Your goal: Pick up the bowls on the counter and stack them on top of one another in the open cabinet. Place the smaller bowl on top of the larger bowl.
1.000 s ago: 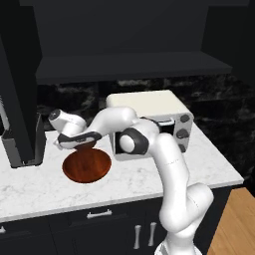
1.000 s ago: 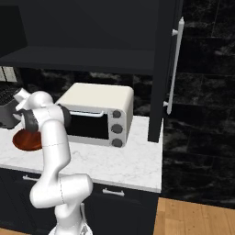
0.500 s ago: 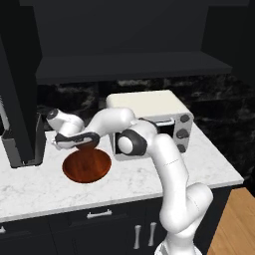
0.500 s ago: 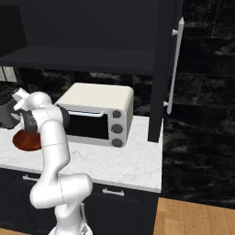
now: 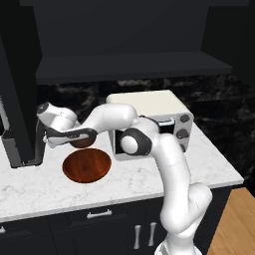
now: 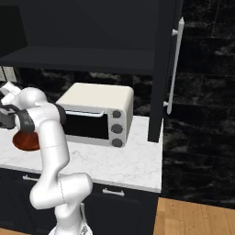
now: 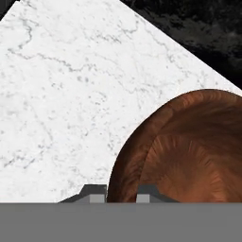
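While its rim sits pinched between the two fingertips, the smaller bowl (image 7: pixel 189 156) is clamped by the gripper (image 7: pixel 120 194) over the white counter (image 7: pixel 71 94), just behind the larger bowl (image 5: pixel 86 166); two bowls, one toaster oven (image 5: pixel 154 124).

Shiny brown wood with fine grain on the smaller bowl (image 7: pixel 189 156), lower right of the hand view. Same glossy reddish wood on the larger bowl (image 5: pixel 86 166), left of centre in the left base view. Smooth white marble with thin grey veins for the counter (image 7: pixel 66 94). Matt near-black open cabinet (image 5: pixel 124 64) up top. Smooth cream toaster oven (image 6: pixel 98 114), dark grey knobs.
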